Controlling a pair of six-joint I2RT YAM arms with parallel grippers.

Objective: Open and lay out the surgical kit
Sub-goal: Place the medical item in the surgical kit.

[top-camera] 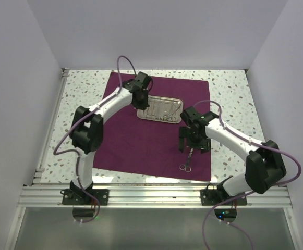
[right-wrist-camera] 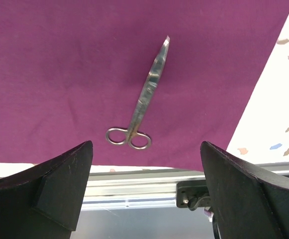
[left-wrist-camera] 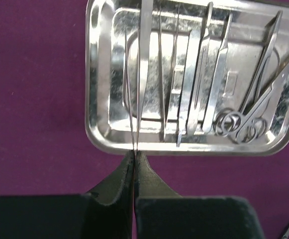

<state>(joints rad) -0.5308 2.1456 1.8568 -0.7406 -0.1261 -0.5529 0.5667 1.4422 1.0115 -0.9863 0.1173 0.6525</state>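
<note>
Nearest to us, the aluminium rail (right-wrist-camera: 134,186) runs under the right gripper (right-wrist-camera: 145,147). That gripper's black fingers (right-wrist-camera: 59,184) stand wide apart, with nothing between them. Just beyond its fingertips, down on the cloth wrap (right-wrist-camera: 59,59), lie the scissors (right-wrist-camera: 146,92). They're flat, blades closed, ring handles toward the gripper, tip pointing away and leaning a touch to its right. No contact there. Off to the gripper's right the purple cloth ends and the speckled table (right-wrist-camera: 278,99) shows.

Further out now, to the left gripper (left-wrist-camera: 134,162). Its fingers (left-wrist-camera: 154,184) are pressed tight together, and clamped between the tips is the near end of the thin tweezers (left-wrist-camera: 133,99). The two fine prongs run straight away from the gripper into the steel tray (left-wrist-camera: 92,74). The pinch sits right at the tray's near rim. The tray rests flat on the cloth directly ahead of this gripper, and it's well stocked. To the right of the tweezers is a row of slim steel instruments (left-wrist-camera: 199,84), side by side and pointing away from the fingers. Further right, ring-handled instruments (left-wrist-camera: 241,124) lie at a slant, rings toward the gripper. Low on the gripper's right a small steel tip (left-wrist-camera: 288,226) pokes into the wrist view, and I cannot tell what it belongs to. From overhead, the tray sits on the far half of the spread cloth, well apart from the scissors.
</note>
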